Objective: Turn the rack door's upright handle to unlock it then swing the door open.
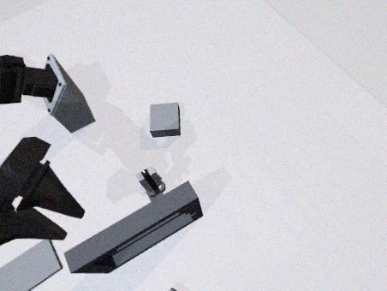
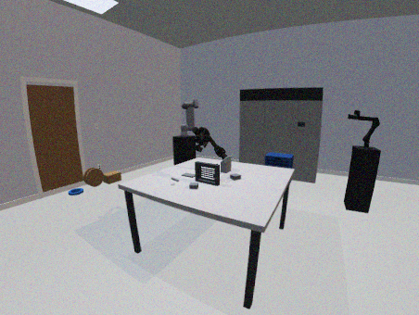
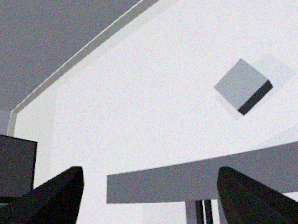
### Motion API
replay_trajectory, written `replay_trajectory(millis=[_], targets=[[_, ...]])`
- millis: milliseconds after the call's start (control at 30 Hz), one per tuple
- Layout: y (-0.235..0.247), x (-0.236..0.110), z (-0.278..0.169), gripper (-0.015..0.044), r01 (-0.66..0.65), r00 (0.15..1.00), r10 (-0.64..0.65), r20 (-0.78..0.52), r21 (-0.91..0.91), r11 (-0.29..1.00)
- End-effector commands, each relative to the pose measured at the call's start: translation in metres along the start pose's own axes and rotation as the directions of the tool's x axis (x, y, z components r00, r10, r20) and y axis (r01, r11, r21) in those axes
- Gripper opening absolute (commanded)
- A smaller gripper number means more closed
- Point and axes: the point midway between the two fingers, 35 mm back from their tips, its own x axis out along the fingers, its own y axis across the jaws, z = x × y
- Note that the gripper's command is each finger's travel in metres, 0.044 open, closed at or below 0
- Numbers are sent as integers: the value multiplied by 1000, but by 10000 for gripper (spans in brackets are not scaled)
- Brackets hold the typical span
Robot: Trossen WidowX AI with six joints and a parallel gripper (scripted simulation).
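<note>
The grey rack [image 1: 128,224] [image 2: 207,182] [image 3: 150,187] stands upright on the table [image 1: 265,137] [image 2: 232,204]. I cannot tell its door apart from its frame. The small upright handle [image 1: 151,181], with a dark strip between lighter parts, stands out on a short stem from the rack's long side in the top view. It seems to show as striped bars below the rack's top in the wrist view, cut off by the lower edge. My gripper [image 1: 74,225] [image 3: 152,176] is open and empty. It hangs above the table to the left of the handle in the top view, apart from it.
A grey block [image 1: 164,116] [image 2: 235,176] lies near the handle side. Another grey block [image 2: 194,185] [image 3: 241,84] lies beyond the rack. A flat grey slab [image 1: 34,265] [image 2: 187,175] lies beside the rack. The wedge-shaped arm base [image 1: 73,104] [image 2: 225,165] stands behind.
</note>
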Motion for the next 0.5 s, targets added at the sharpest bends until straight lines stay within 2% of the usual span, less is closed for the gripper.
replay_trajectory(millis=[0,467], targets=[[5,15,-13,287,50,995,-50,-90,-6,999],[17,46,-52,287,211,924,-225,-308,-79,974]])
